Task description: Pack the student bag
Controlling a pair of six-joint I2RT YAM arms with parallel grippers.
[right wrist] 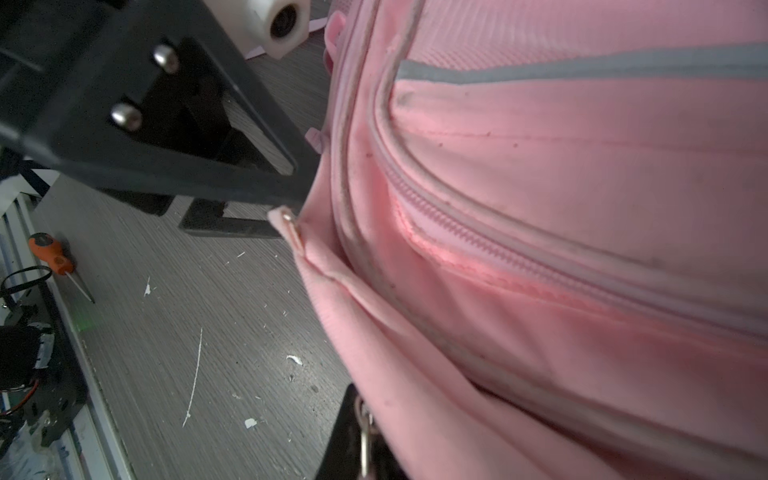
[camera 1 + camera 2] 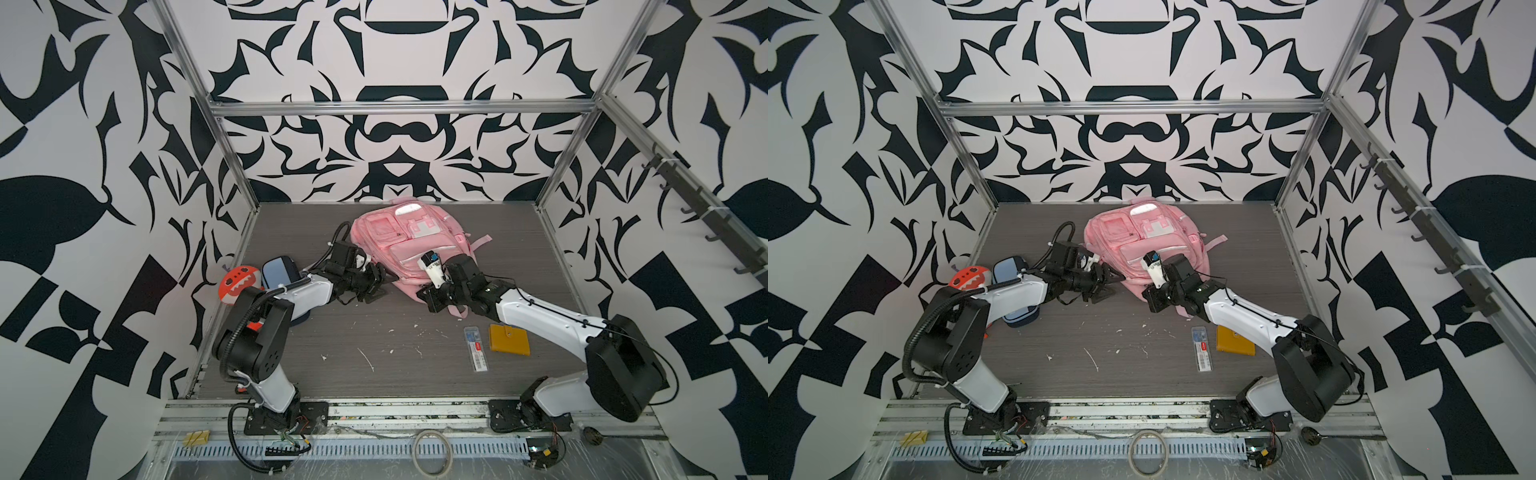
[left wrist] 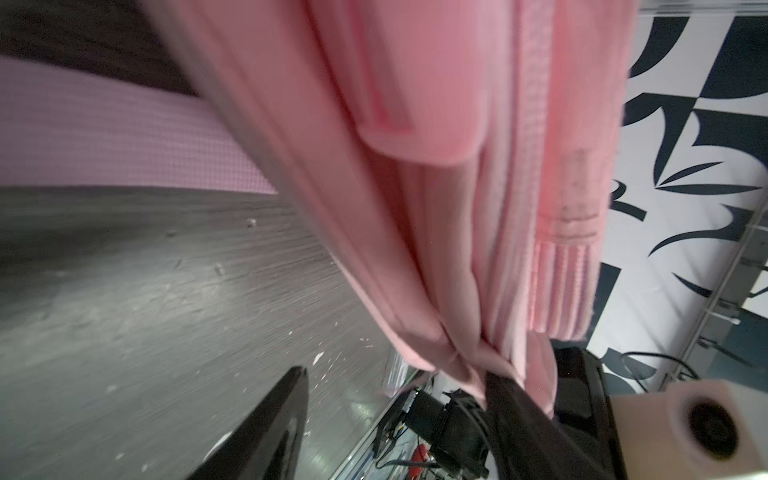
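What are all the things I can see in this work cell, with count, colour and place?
student bag: 1, pink, lying at the table's back middle
pencil case: 1, blue and navy, left side, behind the left arm
plush toy: 1, orange-red, far left edge
wallet: 1, yellow, front right, beside the right arm
clear box: 1, transparent, beside the wallet, toward the middle
screwdriver: 1, orange handle, by the front rail
table: 1, grey wood-grain, scratched
left claw: 1, black, open, at the bag's near left corner
right claw: 1, black, shut, at the bag's near edge

Pink student bag (image 1: 561, 208) close up; right hand (image 1: 360, 419) pinches its metal zip pull (image 1: 364, 440)
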